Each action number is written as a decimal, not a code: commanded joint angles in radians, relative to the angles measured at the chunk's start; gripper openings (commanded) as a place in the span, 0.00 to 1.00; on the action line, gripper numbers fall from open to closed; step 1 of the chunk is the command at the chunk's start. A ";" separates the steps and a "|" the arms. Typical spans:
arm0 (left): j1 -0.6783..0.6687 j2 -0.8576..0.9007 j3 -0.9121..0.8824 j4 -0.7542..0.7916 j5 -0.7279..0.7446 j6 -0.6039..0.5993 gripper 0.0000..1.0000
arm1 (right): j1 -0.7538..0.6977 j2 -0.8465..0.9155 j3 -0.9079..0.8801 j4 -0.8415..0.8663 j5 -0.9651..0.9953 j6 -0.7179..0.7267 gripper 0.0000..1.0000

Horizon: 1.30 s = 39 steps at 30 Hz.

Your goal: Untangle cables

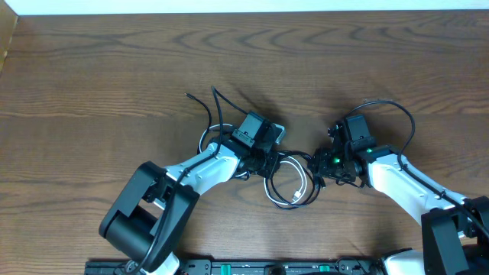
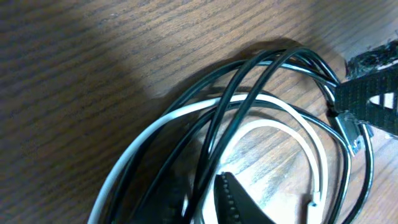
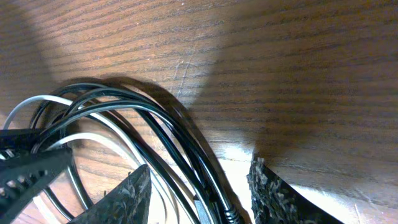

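Note:
The cables [image 1: 294,183] lie in a tangled loop at the table's middle: several thin black cords and a white one. In the left wrist view the cables [image 2: 249,106] cross each other, with a small metal plug end [image 2: 354,137] at the right. My left gripper [image 1: 269,159] sits at the loop's left side, and its jaws [image 2: 202,202] are partly open around black and white strands. My right gripper [image 1: 319,163] is at the loop's right side. Its fingers [image 3: 199,193] are partly open, with the cables [image 3: 155,124] running between them.
The brown wooden table [image 1: 114,69] carries only the cables and both arms. Two thin black strands [image 1: 206,111] stick out to the upper left, beyond the left arm. A thicker black arm cable [image 1: 397,107] arcs over the right arm.

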 commanded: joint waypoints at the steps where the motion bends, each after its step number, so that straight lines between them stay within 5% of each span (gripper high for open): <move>1: 0.000 -0.042 -0.001 -0.008 -0.019 0.005 0.23 | 0.001 0.028 -0.027 -0.016 0.053 0.003 0.49; 37: -0.103 0.027 -0.005 -0.004 -0.075 -0.045 0.28 | 0.001 0.028 -0.027 -0.016 0.053 0.003 0.49; 39: -0.108 0.027 -0.005 -0.003 -0.100 -0.045 0.20 | 0.001 0.028 -0.027 -0.016 0.053 0.003 0.49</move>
